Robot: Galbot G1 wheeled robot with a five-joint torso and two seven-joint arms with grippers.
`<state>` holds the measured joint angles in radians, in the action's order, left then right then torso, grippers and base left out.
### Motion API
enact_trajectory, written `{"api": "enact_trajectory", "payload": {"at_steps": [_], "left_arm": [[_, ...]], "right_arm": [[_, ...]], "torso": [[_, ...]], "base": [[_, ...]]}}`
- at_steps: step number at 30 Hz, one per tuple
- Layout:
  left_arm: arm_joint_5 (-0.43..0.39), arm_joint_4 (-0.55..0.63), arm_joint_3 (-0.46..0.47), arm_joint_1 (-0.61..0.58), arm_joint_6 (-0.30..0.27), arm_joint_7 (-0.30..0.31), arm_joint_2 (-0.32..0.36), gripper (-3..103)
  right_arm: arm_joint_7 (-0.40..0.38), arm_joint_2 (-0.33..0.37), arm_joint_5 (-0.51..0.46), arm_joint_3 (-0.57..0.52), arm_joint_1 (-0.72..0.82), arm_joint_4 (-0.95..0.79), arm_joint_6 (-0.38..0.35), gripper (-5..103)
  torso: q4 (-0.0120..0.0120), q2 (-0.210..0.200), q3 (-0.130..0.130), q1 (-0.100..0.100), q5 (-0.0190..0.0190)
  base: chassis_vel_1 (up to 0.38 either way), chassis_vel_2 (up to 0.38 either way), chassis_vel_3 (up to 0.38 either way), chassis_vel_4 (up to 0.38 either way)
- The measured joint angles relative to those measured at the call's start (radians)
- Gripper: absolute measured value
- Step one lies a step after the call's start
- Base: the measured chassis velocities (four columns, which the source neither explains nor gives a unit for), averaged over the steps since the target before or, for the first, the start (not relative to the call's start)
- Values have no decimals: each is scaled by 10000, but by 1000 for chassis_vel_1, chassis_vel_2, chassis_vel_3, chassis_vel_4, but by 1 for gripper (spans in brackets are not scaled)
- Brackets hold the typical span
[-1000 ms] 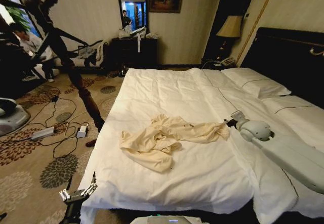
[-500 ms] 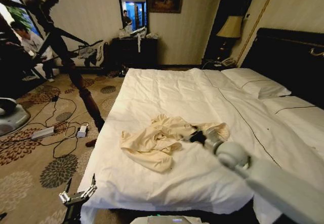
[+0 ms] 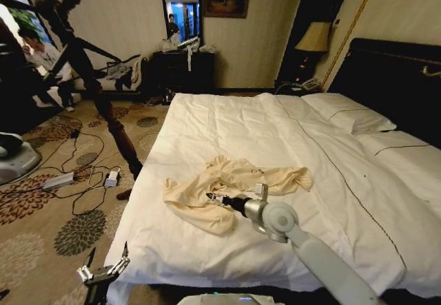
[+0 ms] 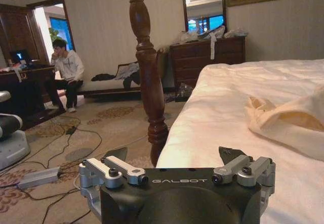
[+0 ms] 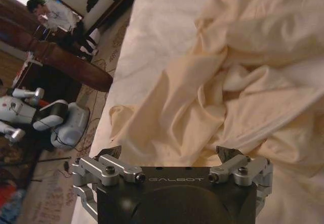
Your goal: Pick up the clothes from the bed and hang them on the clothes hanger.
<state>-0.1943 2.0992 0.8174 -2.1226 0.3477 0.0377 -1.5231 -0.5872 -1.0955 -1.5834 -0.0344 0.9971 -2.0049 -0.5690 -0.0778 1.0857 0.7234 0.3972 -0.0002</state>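
Right gripper (image 3: pixel 212 198): black two-finger tool on a white-jointed arm, fingers spread apart and holding nothing, poised over the near-middle of the wrinkled cream, pale-yellow thin-fabric shirt (image 3: pixel 227 184); whether the tips touch the cloth cannot be told. In the right wrist view the same gripper (image 5: pixel 171 153) has its fingertips straddling a thick ridge of folds, with the shirt (image 5: pixel 217 92) spreading away directly ahead of it and to the right. Shirt: lies crumpled on the white duvet of the large double bed (image 3: pixel 275 122), toward the foot end and nearer the robot's left edge of the mattress, well apart from the white pillows with thin dark piping (image 3: pixel 348 112). Long axis: runs across the bed, from a bunched sleeve on the pillow side to a broader folded mass on the side toward the floor; the gripper approaches roughly along this axis, from the pillow side toward the broader mass. Left gripper (image 3: pixel 103 272): black and silver, fingers apart and empty, held low off the foot corner of the bed, above the patterned carpet (image 3: pixel 41 215); in its own wrist view (image 4: pixel 177 158) the shirt (image 4: pixel 288 120) sits up on the duvet, off to one side and farther away. Judgement: the right arm is plainly the nearer; the nearest graspable fold lies directly under it.
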Motion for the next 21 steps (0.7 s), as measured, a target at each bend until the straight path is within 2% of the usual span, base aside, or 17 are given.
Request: {"api": "enact_trajectory", "payload": {"at_steps": [6,9,21], "left_arm": [[36,6,-1,36,-18,3,-12,100],[35,-2,5,34,-21,2,-11,100],[-118,-61,167,8,15,2,32,100]], "right_arm": [[86,-994,147,193,-383,1246,-71,100],[128,-1253,209,284,-532,1524,-126,100],[130,-1523,1011,623,-507,2090,-574,100]], "torso": [[-1,0,1,2,1],[1,0,1,1,0],[-2,0,1,1,2]], "base": [[0,0,0,0],[0,0,0,0],[0,0,0,0]]}}
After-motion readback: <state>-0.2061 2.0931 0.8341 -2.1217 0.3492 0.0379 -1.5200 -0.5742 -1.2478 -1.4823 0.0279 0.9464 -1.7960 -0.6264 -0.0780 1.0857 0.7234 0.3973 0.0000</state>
